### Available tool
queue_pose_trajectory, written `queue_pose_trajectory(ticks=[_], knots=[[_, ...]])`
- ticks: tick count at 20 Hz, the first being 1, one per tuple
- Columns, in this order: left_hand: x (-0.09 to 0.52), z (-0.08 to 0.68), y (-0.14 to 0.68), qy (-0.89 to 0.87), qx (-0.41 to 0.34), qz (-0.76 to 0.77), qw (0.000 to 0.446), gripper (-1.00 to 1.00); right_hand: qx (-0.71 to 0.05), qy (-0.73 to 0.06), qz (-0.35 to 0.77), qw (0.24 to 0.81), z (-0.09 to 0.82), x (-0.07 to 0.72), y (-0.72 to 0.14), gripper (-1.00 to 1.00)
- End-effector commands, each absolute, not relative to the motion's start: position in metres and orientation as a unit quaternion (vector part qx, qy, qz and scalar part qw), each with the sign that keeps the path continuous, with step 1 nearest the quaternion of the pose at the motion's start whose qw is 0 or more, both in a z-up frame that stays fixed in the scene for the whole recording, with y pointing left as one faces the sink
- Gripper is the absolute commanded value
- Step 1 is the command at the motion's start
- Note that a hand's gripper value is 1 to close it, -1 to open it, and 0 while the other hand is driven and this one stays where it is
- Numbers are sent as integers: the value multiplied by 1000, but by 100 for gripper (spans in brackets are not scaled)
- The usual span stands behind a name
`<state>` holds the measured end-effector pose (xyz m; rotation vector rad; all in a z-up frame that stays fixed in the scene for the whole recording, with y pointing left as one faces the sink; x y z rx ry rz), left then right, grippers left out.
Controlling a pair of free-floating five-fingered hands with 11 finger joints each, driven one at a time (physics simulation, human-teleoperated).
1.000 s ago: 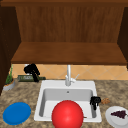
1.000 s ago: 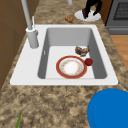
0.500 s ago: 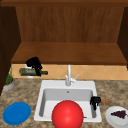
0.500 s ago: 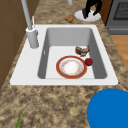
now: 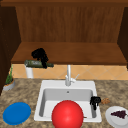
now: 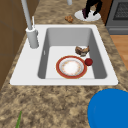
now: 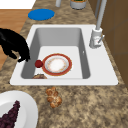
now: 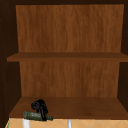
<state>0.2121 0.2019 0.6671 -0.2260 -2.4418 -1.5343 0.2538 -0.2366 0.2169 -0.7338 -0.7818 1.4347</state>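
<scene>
At the front edge of the bottom shelf (image 5: 75, 53), high over the worktop (image 5: 27, 92): a dark green bottle (image 5: 35, 63), lying sideways, gripped from above by the left robot hand (image 5: 39, 54) with fingers curled round it. Looks easy to drop, gripped near one end and tipping a little. Could slip and fall on the white post (image 5: 29, 72) right below, or bump the shelf lip and roll off. Might also knock the tap (image 5: 68, 75) if swung right.

By the right rim of the sink (image 5: 50, 83): the right robot hand (image 5: 95, 100), fingers curled down, holding nothing.

Down in the sink: a red-rimmed plate (image 6: 71, 67), a small red fruit (image 6: 88, 61) touching it. On the worktop: a blue plate (image 5: 16, 113), a plant pot (image 5: 8, 83), a white plate with grapes (image 5: 117, 116), a bun (image 7: 53, 97) just beside it.
</scene>
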Motion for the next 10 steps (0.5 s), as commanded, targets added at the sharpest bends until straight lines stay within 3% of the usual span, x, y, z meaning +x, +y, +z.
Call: queue_pose_trajectory(ticks=[1, 10], knots=[[219, 695, 182, -836, -90, -528, 117, 100, -320, -341, 625, 625, 217, 254, -237, 0], [251, 748, 146, -836, -98, -527, 112, 100, -320, -341, 625, 625, 217, 254, -237, 0]])
